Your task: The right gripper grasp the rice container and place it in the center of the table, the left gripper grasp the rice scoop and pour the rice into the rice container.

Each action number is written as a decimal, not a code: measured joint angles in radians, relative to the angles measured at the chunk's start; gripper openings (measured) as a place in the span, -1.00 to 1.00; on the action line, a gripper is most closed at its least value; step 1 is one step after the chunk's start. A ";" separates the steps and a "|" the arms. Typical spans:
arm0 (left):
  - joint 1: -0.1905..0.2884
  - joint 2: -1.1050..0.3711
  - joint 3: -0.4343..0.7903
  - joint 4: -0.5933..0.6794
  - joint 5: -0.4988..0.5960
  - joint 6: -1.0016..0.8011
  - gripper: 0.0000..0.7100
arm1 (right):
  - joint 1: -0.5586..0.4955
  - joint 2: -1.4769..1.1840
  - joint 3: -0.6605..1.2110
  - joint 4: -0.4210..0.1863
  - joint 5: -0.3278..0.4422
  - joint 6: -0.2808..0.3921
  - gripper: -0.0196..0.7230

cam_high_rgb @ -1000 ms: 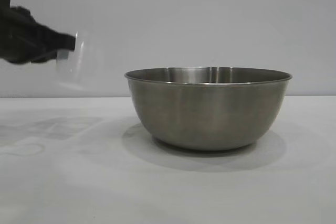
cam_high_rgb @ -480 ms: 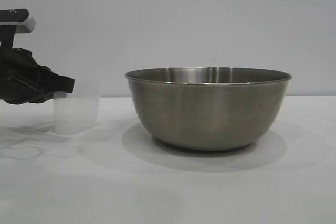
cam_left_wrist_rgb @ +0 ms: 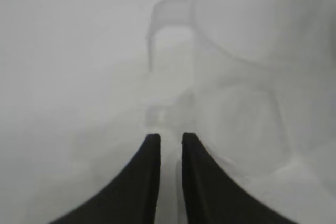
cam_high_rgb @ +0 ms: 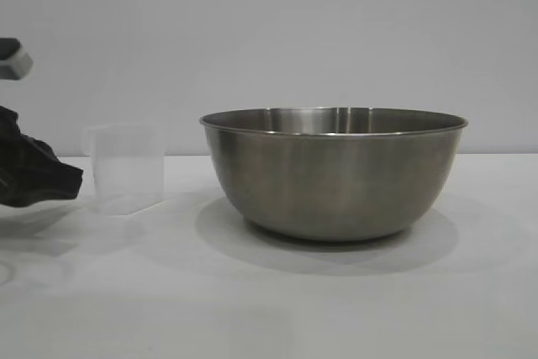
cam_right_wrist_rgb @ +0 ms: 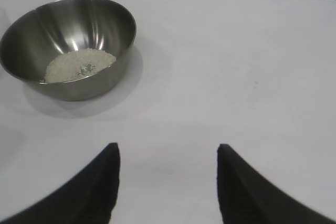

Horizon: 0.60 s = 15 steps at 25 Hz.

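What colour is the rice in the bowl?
Off-white, a pale heap of rice in the steel rice container; right wrist view shows it best.

Only non-task thing: plain pale-grey flat wall (cam_high_rgb: 277, 31), upright at the back. Right wrist view: thin grey strip, well ahead of right gripper (cam_right_wrist_rgb: 168, 153) fingers (cam_right_wrist_rgb: 100, 182). Left wrist view: grey wedge, well ahead of left gripper (cam_left_wrist_rgb: 167, 140) fingers.
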 joint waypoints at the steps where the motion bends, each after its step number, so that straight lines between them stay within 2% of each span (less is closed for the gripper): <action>1: 0.002 -0.037 0.013 -0.014 0.000 -0.021 -0.86 | 0.000 0.000 0.000 0.000 0.000 0.000 0.13; 4: 0.036 -0.131 0.045 -0.071 -0.002 -0.144 -0.86 | 0.000 0.000 0.000 0.000 0.000 0.000 0.13; 6: 0.084 -0.181 0.059 -0.075 -0.002 -0.185 -0.86 | 0.000 0.000 0.000 0.000 0.000 0.000 0.13; 8: 0.140 -0.233 0.072 -0.023 -0.002 -0.198 -0.86 | 0.000 0.000 0.000 0.000 0.000 0.000 0.13; 11: 0.210 -0.315 0.079 0.129 -0.002 -0.205 -0.86 | 0.000 0.000 0.001 0.000 0.000 0.000 0.13; 12: 0.221 -0.344 0.079 0.152 -0.002 -0.205 -0.86 | 0.000 0.000 0.001 0.002 0.000 0.000 0.13; 13: 0.225 -0.384 0.079 0.162 0.002 -0.207 -0.75 | 0.000 0.000 0.001 0.007 0.000 0.000 0.13; 15: 0.225 -0.486 0.077 0.173 0.083 -0.203 -0.75 | 0.000 0.000 0.001 0.017 0.000 0.000 0.13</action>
